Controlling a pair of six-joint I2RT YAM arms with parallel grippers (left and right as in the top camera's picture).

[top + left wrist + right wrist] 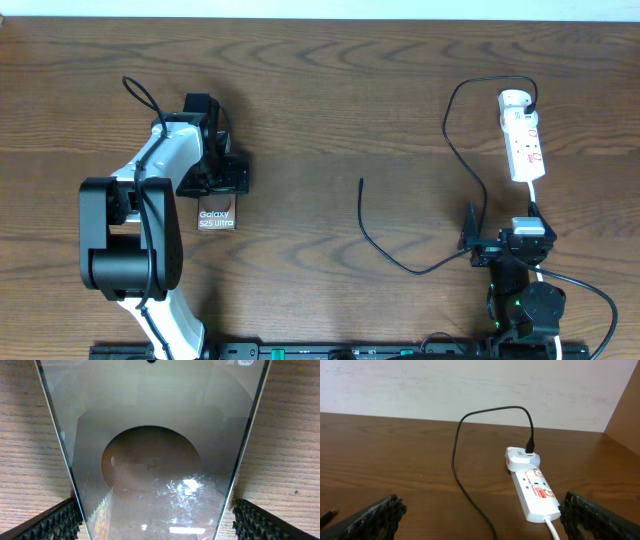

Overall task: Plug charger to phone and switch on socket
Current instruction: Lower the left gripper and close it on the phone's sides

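The phone [216,219] lies flat on the table at the left, its "Galaxy S25 Ultra" lettering showing below my left arm. In the left wrist view its dark reflecting screen [155,435] fills the middle of the frame. My left gripper [157,520] is open and straddles the phone's long sides, the pads close to its edges; it also shows in the overhead view [224,182]. The white socket strip [524,140] lies at the far right. The charger cable [400,263] runs from it to a free plug tip [361,183]. My right gripper [482,520] is open and empty, just short of the strip [536,494].
A white adapter [519,457] sits plugged into the strip's far end with the cable [457,455] looping out of it. The strip's white cord [534,195] runs back toward the right arm. A pale wall stands behind the table.
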